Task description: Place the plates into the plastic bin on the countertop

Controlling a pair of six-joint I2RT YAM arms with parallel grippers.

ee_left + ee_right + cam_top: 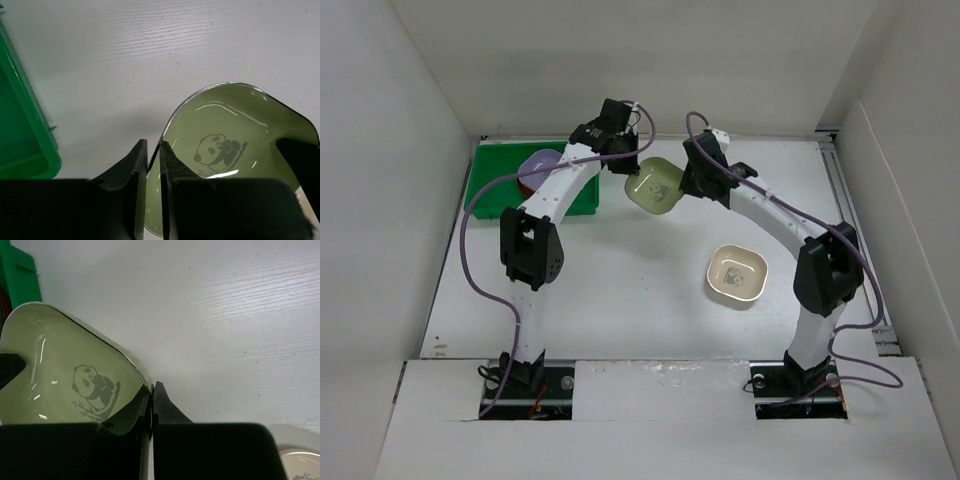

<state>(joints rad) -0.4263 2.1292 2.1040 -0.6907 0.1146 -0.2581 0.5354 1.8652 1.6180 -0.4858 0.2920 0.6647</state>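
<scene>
The pale green plate (653, 186) is a soft square with round corners, shiny, with a small panda drawn in the middle. It sits between the two claws, over the white countertop (620, 290), just to the right of the green bin (483, 192).

The left arm (555, 190) reaches forward past the bin's right end. The left claw (153, 160) pinches the plate's left rim, with its fingers (139, 175) pressed close on the thin edge. The right arm (780, 215) curves in from the other side. The right claw (151, 400) pinches the right rim in the same way.

A lavender plate (542, 160) lies in the bin on top of a red-brown plate (527, 185), partly hidden by the left arm. A cream plate (737, 273) with a panda sits alone on the countertop, nearer the right arm's base.
</scene>
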